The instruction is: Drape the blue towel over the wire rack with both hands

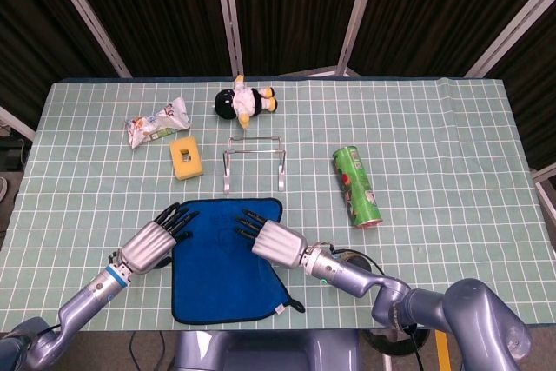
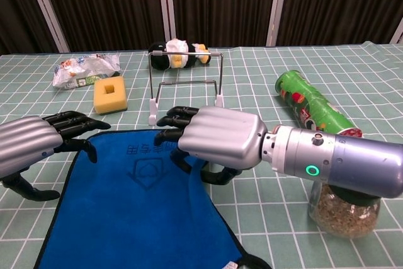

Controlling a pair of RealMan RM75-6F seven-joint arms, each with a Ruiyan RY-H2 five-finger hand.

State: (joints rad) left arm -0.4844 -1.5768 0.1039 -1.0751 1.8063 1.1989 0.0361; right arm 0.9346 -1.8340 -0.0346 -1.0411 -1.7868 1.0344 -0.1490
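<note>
The blue towel [image 1: 215, 260] [image 2: 132, 206] lies flat on the table near the front edge. Just behind it stands the wire rack [image 1: 253, 161] [image 2: 185, 84], bare. My right hand [image 1: 269, 238] [image 2: 211, 142] pinches a fold of the towel's far right edge, fingers pointing left across the towel, thumb tucked underneath against the cloth. My left hand [image 1: 156, 241] [image 2: 31, 146] hovers at the towel's far left corner with fingers spread over its edge, holding nothing.
A yellow sponge [image 1: 186, 159] and a snack packet [image 1: 157, 121] lie left of the rack. A penguin plush [image 1: 244, 102] sits behind it. A green can [image 1: 357, 186] lies on its side to the right. A glass jar [image 2: 343, 209] stands under my right forearm.
</note>
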